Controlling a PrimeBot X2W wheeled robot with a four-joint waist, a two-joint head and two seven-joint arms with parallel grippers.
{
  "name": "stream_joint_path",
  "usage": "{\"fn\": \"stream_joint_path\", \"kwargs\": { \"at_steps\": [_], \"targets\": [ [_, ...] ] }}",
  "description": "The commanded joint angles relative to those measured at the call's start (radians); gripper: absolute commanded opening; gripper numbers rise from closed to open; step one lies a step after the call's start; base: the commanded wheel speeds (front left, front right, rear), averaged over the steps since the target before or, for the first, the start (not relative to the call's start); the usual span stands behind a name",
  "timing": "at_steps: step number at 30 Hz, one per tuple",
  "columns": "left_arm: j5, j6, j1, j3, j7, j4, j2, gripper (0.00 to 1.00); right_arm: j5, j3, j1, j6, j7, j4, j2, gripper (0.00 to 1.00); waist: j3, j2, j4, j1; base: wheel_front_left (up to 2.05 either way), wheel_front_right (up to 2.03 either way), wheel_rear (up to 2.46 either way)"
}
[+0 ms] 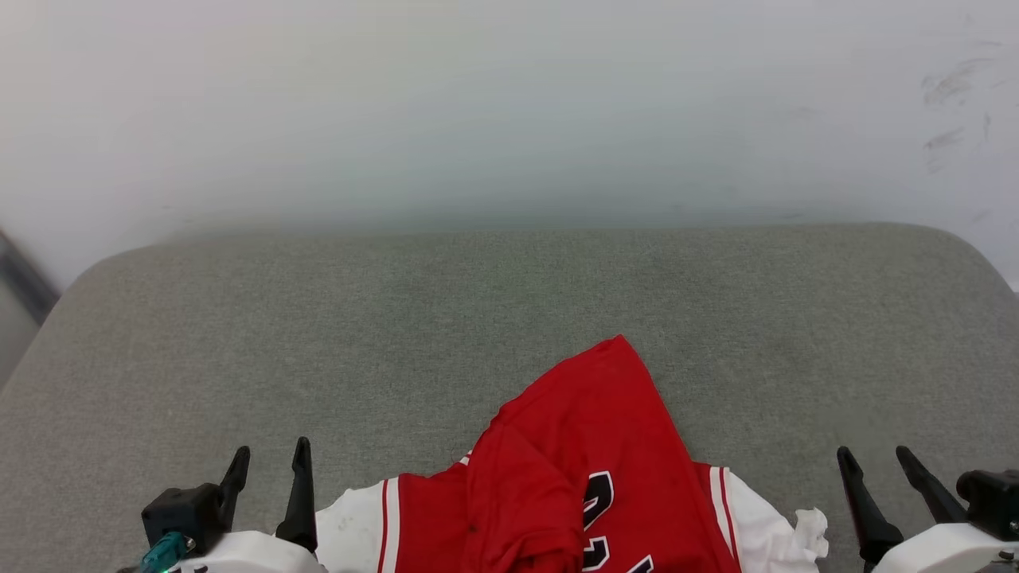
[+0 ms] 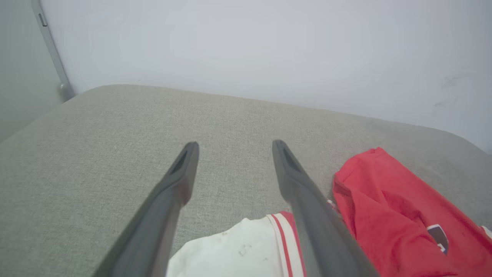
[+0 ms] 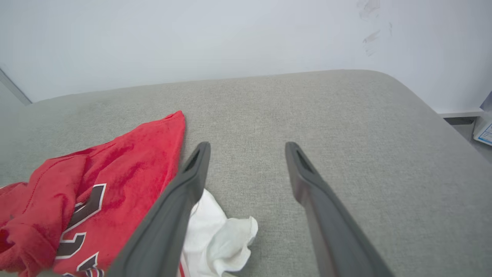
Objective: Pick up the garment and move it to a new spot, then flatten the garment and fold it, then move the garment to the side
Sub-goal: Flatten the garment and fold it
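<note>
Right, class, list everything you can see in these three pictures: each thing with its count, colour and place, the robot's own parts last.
padded surface: one, grey, spanning the scene.
garment: one, red with white sleeves and black-and-white lettering, crumpled at the surface's near edge, about the middle.
wall: one, pale, behind the surface.
scuff marks: a few, dark grey, upper right of the wall.
metal strip: one, grey, by the wall at far left.
cropped item: one, blue and white, beyond the surface's right edge; cannot be identified.
left gripper: one, dark fingers, left of the garment, jaws open.
right gripper: one, dark fingers, right of the garment, jaws open.
</note>
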Motion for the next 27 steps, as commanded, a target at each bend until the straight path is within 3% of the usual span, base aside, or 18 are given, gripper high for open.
{"fn": "stream_joint_path", "kwargs": {
  "at_steps": [1, 14, 20, 27],
  "targets": [
    [0.023, 0.012, -0.013, -0.009, -0.004, -0.018, 0.01, 1.0, -0.008, -0.007, 0.016, -0.001, 0.004, -0.027, 0.012, 1.0, -0.006, 0.0, -0.001, 0.0, 0.0, 0.0, 0.0],
    [0.102, 0.073, 0.013, -0.048, 0.001, -0.114, 0.024, 1.0, -0.035, -0.009, 0.019, -0.001, 0.067, -0.109, 0.056, 1.0, -0.01, 0.0, -0.004, 0.0, 0.0, 0.0, 0.0],
    [0.103, 0.071, -0.008, -0.053, -0.009, -0.116, 0.019, 1.0, 0.04, -0.032, -0.038, -0.001, 0.157, -0.026, 0.056, 1.0, 0.009, 0.0, 0.03, 0.0, 0.0, 0.0, 0.0],
    [0.111, 0.048, -0.059, -0.07, -0.019, -0.116, 0.014, 1.0, 0.133, 0.002, -0.247, -0.001, 0.394, 0.192, -0.009, 1.0, 0.068, 0.0, 0.075, 0.0, 0.0, 0.0, 0.0]
  ]
}}
